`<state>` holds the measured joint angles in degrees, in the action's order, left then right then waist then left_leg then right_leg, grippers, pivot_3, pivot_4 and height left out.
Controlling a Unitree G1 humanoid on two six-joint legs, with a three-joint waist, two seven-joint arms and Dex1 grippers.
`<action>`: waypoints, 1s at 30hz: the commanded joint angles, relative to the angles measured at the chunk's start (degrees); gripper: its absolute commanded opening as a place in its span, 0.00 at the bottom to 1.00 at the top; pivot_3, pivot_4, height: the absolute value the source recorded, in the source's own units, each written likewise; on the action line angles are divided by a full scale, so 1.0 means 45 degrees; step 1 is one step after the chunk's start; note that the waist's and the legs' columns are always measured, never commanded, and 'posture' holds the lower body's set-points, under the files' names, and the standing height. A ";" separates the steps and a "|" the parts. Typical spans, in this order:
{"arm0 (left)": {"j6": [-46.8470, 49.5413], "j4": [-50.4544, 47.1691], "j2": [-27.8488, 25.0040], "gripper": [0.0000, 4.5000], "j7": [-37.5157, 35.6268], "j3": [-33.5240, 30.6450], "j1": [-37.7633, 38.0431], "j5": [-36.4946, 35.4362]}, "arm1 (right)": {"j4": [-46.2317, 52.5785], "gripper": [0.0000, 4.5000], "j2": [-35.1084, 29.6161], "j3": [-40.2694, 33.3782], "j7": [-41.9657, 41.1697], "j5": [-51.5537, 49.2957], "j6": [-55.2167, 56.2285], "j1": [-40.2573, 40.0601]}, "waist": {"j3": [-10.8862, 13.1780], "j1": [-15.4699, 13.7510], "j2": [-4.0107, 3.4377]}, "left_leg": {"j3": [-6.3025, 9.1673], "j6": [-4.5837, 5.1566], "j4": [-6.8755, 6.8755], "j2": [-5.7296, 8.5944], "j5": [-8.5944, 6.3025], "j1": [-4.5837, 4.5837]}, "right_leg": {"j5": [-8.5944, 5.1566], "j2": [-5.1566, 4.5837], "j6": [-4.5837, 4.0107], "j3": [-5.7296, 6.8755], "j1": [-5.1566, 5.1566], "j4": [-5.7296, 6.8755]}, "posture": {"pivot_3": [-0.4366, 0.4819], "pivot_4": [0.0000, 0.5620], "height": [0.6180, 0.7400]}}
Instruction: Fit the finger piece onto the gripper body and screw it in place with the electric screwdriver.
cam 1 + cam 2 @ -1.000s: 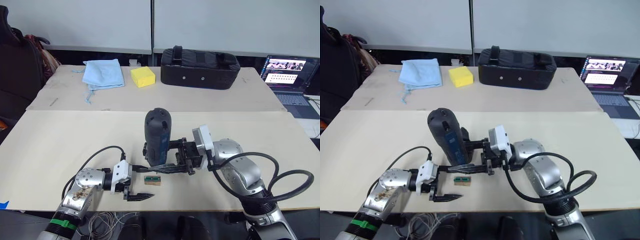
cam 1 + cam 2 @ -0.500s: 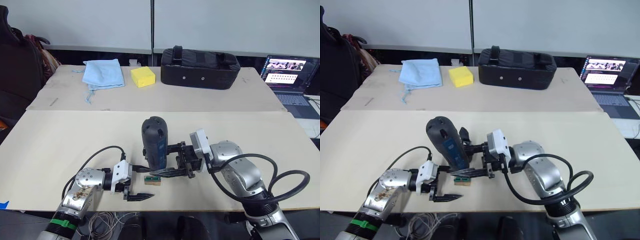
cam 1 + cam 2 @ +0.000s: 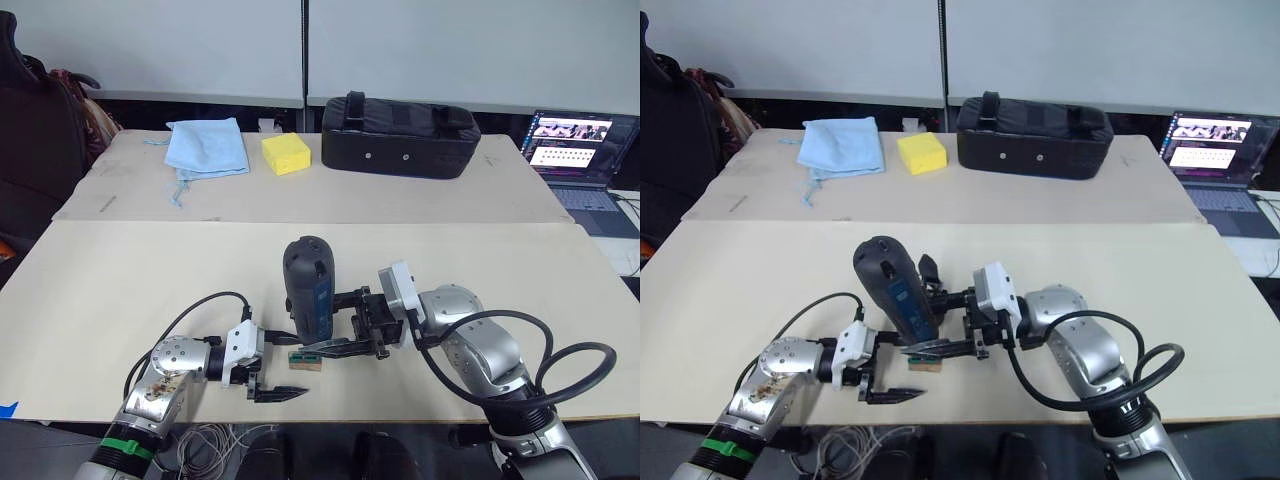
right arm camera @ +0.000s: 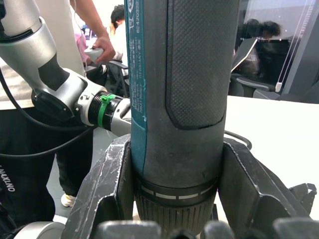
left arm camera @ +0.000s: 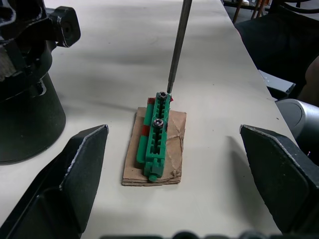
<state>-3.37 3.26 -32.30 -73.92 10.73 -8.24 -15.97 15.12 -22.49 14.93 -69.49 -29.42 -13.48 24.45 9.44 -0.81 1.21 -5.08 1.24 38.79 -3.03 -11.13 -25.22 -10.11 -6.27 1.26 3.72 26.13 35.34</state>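
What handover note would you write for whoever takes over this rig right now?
Right pincer: shut on the electric screwdriver, held roughly upright, bit tip at the end screw of the green screw block.
Left pincer: open, fingers either side of that block.
Black drum-shaped part beside it, likely the gripper body.
Done: screwdriver in hand.
Left: all fitting and screwing.

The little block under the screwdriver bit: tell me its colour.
Green block on a brown cardboard scrap; clearest in the left wrist view.
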 commanded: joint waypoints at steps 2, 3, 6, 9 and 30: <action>0.0188 0.0096 0.0037 1.00 -0.0053 0.0368 0.0226 0.0091 | 0.0292 0.43 0.0140 -0.0196 0.0095 -0.0239 0.0100 0.0259 | 0.0000 -0.0001 0.0000 | 0.0001 0.0000 0.0000 0.0000 0.0000 0.0000 | 0.0000 0.0000 0.0000 0.0000 0.0000 0.0000 | 0.48 0.27 1.00; 0.0197 0.0080 0.0039 1.00 -0.0046 0.0366 0.0231 0.0088 | 0.0295 0.43 0.0144 -0.0196 0.0092 -0.0237 0.0102 0.0262 | 0.0000 0.0000 0.0000 | 0.0001 0.0000 0.0000 0.0000 0.0000 0.0000 | 0.0000 0.0000 0.0000 0.0000 0.0000 -0.0001 | 0.48 0.27 1.00; 0.0219 0.0050 0.0045 1.00 -0.0029 0.0369 0.0239 0.0089 | 0.0266 0.43 0.0153 -0.0197 0.0104 -0.0205 0.0116 0.0277 | 0.0000 -0.0001 0.0000 | 0.0002 0.0000 0.0000 0.0000 0.0000 0.0000 | 0.0000 0.0000 0.0000 0.0000 0.0000 -0.0001 | 0.48 0.27 1.00; 0.0243 0.0031 0.0048 1.00 -0.0017 0.0370 0.0241 0.0083 | 0.0226 0.43 0.0126 -0.0178 0.0097 -0.0160 0.0108 0.0277 | 0.0000 -0.0001 0.0000 | 0.0001 -0.0001 0.0000 0.0000 0.0000 0.0000 | 0.0000 -0.0001 0.0000 0.0001 0.0000 -0.0001 | 0.48 0.27 1.00; 0.0277 -0.0074 -0.0009 1.00 0.0015 0.0310 0.0400 0.0072 | 0.0232 0.43 0.0099 -0.0253 0.0056 -0.0306 0.0095 0.0270 | 0.0000 0.0009 0.0000 | 0.0007 -0.0003 -0.0003 -0.0001 -0.0002 0.0000 | 0.0000 -0.0002 0.0000 0.0002 0.0001 -0.0004 | 0.48 0.27 1.00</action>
<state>-2.72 2.85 -32.31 -73.60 10.56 -7.90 -16.00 14.15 -22.30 14.94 -69.16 -29.31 -13.48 24.46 9.44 -0.77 1.21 -5.05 1.23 38.77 -3.04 -11.14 -25.22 -10.11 -6.28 1.26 3.72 26.14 35.33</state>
